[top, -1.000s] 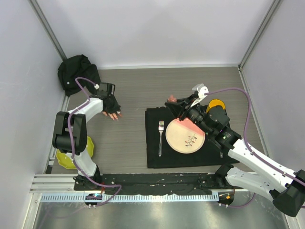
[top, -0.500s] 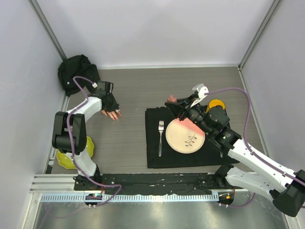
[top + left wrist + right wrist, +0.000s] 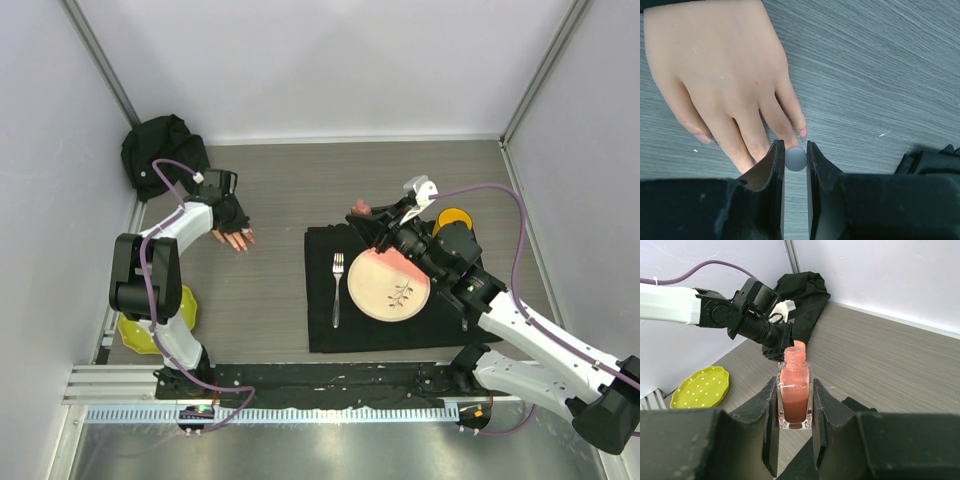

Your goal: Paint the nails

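Observation:
The pale pink mannequin hand (image 3: 715,65) lies flat on the table, its fingers pointing at my left gripper (image 3: 795,150). Pinkish nails (image 3: 802,133) show on the fingertips; one more sits at the left (image 3: 703,138). The left gripper is shut on a small grey round cap (image 3: 795,158), just off the fingertips; any brush below it is hidden. In the top view the left gripper (image 3: 229,214) sits over the hand (image 3: 238,239). My right gripper (image 3: 795,390) is shut on an open bottle of pinkish-red polish (image 3: 795,402), held upright above the mat's far edge (image 3: 362,209).
A black cloth (image 3: 160,150) lies at the back left. A yellow-green dotted plate (image 3: 148,330) sits by the left arm's base. A black mat (image 3: 325,330) holds a pink plate (image 3: 388,283) and a fork (image 3: 337,285). A yellow round object (image 3: 455,217) lies behind the right arm.
My left gripper has shifted slightly toward the back left over the mannequin hand. The right arm and the bottle have not moved.

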